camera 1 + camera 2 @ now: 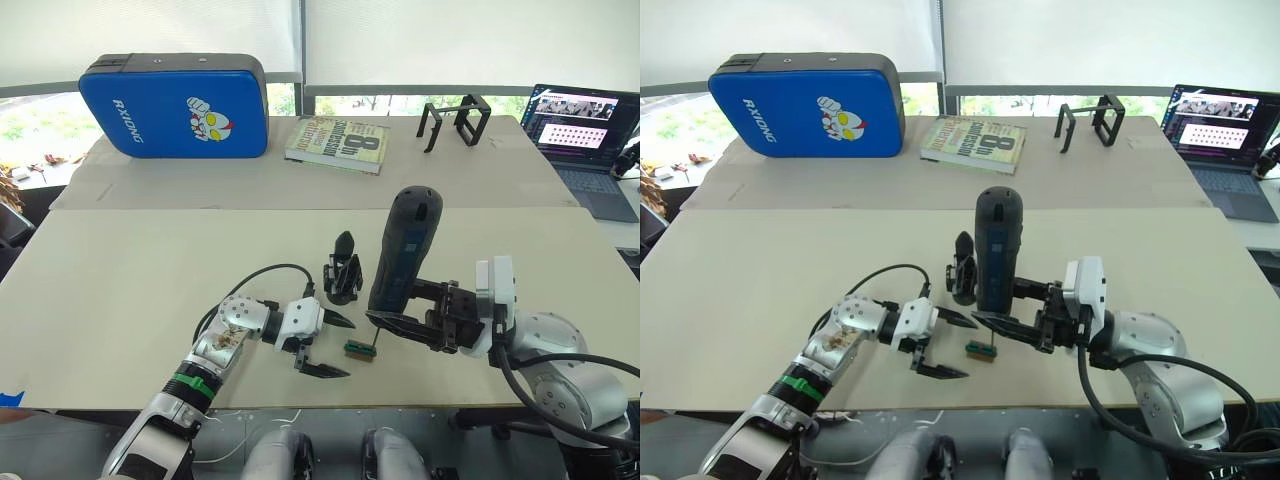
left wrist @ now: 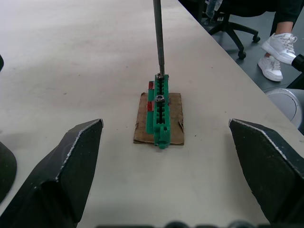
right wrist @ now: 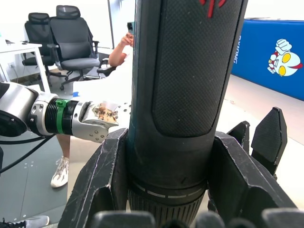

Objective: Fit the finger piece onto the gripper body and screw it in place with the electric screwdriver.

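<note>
My right gripper (image 1: 388, 306) is shut on the lower part of the electric screwdriver (image 1: 405, 250), a thick black cylinder held nearly upright. Its thin metal bit (image 2: 157, 38) rests on a screw at the end of a small green block (image 2: 160, 111), which lies on a scrap of card. My left gripper (image 1: 335, 347) is open just left of that block, with one finger (image 2: 71, 166) on each side of it and not touching. The gripper body (image 1: 342, 278) stands behind the block with a pointed black finger sticking up. I cannot make out the finger piece as a separate part.
At the back of the table are a blue padded case (image 1: 175, 105), a book (image 1: 338, 143) and a black wire-frame stand (image 1: 455, 122). A laptop (image 1: 585, 125) is at the far right. The table's front edge (image 1: 400, 408) is close to both arms. A person sits beyond the table (image 3: 121, 50).
</note>
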`<state>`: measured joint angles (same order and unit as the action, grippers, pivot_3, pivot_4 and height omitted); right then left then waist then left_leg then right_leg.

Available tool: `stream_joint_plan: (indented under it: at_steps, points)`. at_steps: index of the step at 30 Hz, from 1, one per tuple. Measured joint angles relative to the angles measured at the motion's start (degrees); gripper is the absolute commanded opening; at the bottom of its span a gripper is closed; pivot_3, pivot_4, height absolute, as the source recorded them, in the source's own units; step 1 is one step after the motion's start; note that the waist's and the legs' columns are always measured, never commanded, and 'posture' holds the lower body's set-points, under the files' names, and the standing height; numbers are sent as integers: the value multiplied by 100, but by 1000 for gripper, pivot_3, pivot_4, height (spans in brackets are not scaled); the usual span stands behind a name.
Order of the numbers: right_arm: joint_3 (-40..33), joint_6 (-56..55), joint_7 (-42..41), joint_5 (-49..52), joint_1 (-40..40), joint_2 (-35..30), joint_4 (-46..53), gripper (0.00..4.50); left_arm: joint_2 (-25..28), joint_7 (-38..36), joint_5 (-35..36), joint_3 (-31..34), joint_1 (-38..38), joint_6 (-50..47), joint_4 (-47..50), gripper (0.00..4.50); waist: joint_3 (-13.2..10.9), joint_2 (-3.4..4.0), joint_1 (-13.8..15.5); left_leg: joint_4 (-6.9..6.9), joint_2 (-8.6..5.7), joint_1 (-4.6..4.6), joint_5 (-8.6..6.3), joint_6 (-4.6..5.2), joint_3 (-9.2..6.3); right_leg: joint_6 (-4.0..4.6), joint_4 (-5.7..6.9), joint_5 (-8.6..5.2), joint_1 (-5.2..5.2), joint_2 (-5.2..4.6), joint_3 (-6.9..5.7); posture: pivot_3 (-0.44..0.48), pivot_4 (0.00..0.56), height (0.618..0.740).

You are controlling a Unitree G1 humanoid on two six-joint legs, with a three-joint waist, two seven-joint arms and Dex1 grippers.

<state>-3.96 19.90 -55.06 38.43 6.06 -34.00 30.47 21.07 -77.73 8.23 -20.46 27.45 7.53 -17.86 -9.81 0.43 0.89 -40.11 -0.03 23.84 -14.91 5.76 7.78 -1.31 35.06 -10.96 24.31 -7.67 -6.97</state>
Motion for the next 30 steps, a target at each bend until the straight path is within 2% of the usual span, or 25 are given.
stream_joint_plan:
  at_steps: [30]
  points:
    - [-8, -5, -108, 50, -86, -18, -99, 1935, -2, 4, -22, 0, 0, 25, -1, 4500, 0, 0, 0, 0, 0, 0, 0, 0, 0, 0, 0, 0, -1, 0, 0, 0, 150, 740]
